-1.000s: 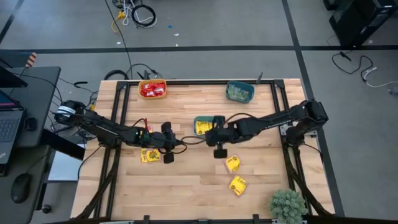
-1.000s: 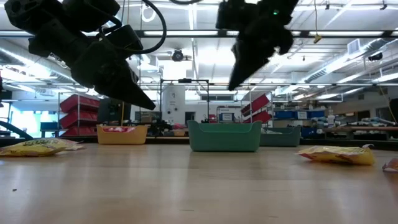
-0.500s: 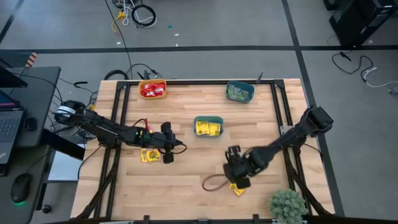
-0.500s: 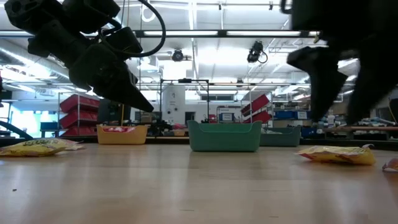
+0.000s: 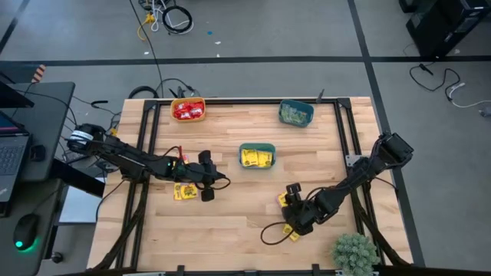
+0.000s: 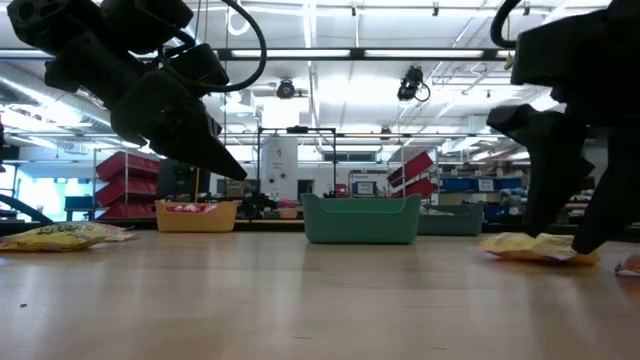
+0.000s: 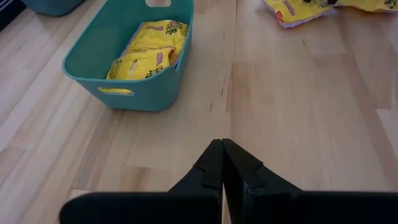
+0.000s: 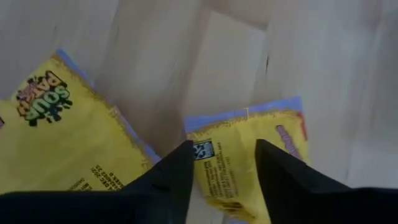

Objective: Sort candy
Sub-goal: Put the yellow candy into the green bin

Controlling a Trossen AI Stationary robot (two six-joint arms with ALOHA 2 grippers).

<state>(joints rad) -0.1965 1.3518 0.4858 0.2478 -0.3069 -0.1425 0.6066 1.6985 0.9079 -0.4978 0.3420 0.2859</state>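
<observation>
right wrist view: we see the right gripper fingers spread, straddling a yellow packet; left wrist view: left gripper fingers pressed together near the teal bowl.

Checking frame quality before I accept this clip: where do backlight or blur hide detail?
Low view: bright ceiling lights leave both arms as dark silhouettes. Right wrist view: soft focus, though the yellow packet between the open right gripper fingers reads. Left wrist view: sharp, teal bowl clear.

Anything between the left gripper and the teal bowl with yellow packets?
No: bare wood between left gripper and teal bowl, per the left wrist view.
</observation>
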